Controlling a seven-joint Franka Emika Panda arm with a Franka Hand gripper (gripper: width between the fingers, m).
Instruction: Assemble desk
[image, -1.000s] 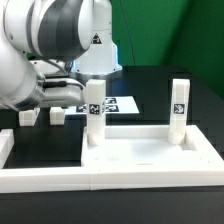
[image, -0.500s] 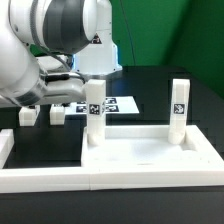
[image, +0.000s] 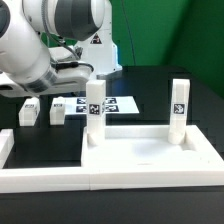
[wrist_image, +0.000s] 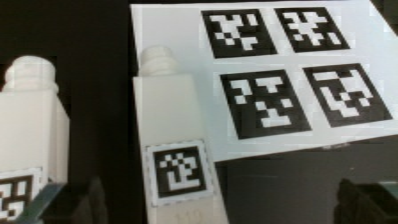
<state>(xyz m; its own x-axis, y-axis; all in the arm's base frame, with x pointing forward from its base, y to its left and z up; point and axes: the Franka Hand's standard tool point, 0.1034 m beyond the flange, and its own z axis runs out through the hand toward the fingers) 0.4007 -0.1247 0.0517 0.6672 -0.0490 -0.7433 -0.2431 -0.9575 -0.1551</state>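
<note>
Gripper (wrist_image: 222, 203) spread wide, holding nothing, above the loose legs (image: 58, 112) at the exterior view's 9 o'clock, just beside the marker board (image: 122, 103). Tabletop (image: 140, 152) at 5 o'clock carries two upright legs (image: 95, 108). Loose legs lie flat, long axis 12-to-6, tagged ends toward 6. Judged light, rigid, slick plastic (hardly fragile). Best gripped across the flat sides at mid-length.

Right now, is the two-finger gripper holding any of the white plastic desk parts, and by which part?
Nothing is held. The gripper is open, jaws wide apart, with a loose white block leg untouched below it.
</note>
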